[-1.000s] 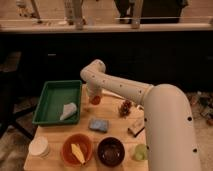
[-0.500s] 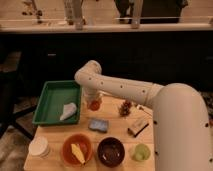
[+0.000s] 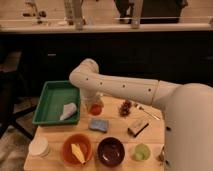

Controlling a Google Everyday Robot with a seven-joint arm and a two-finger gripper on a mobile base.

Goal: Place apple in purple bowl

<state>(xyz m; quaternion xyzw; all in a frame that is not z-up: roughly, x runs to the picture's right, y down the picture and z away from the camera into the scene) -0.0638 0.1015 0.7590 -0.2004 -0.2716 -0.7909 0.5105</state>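
Our gripper (image 3: 95, 101) hangs directly over the apple (image 3: 95, 109), just beside the green tray (image 3: 52, 96). It grips the fruit. The purple bowl (image 3: 101, 146) lies well apart, nearer the camera.

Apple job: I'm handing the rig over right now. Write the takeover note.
Gripper: up in the air with the apple, just right of the green tray. It has the apple.
Apple: behind the blue sponge, left of the grapes.
Purple bowl: front of the table, empty, between the orange bowl and the green cup.
Done: gripper has lifted the apple.
Left: carry it forward past the sponge, release it in the purple bowl.
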